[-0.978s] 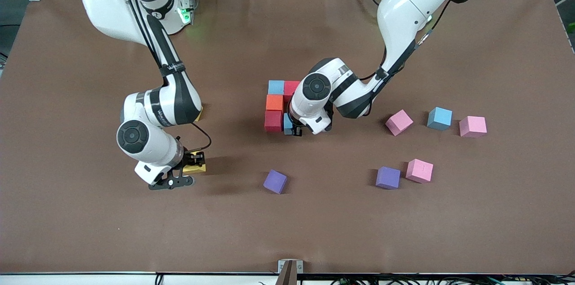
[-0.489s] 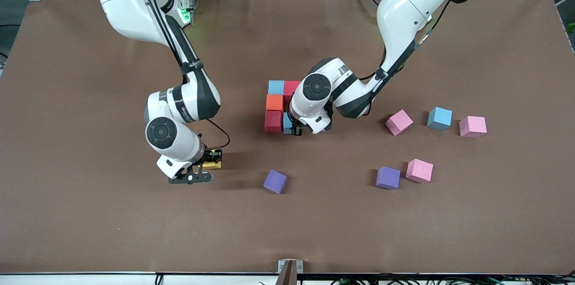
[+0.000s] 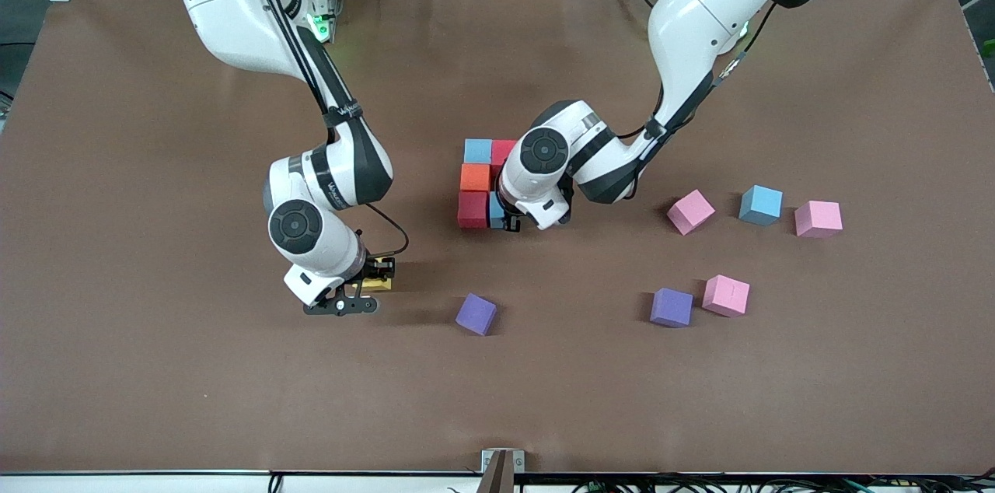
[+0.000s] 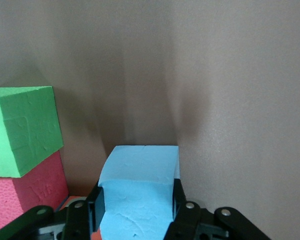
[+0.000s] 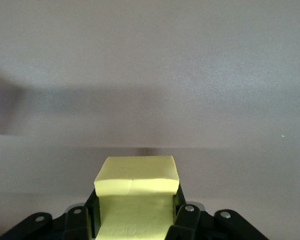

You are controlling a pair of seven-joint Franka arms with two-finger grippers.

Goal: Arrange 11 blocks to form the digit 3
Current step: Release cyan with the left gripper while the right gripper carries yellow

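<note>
A partial figure of blocks lies mid-table: a light blue block (image 3: 477, 150), a red block (image 3: 505, 150), an orange block (image 3: 475, 177) and a second red block (image 3: 473, 208). My left gripper (image 3: 505, 222) is shut on a light blue block (image 4: 140, 170) set low beside that second red block. The left wrist view shows a green block (image 4: 22, 127) and a red one (image 4: 25, 192) close by. My right gripper (image 3: 373, 281) is shut on a yellow block (image 5: 136, 177), held low over bare table, toward the right arm's end from a purple block (image 3: 476, 313).
Loose blocks lie toward the left arm's end: a pink block (image 3: 690, 211), a light blue block (image 3: 760, 204), a pink block (image 3: 818, 218), a purple block (image 3: 672, 307) and a pink block (image 3: 726, 295). The left arm's wrist hides part of the figure.
My right gripper has carried the yellow block toward the middle of the table, closer to the purple block. My left gripper has shifted slightly toward the figure with the light blue block.
</note>
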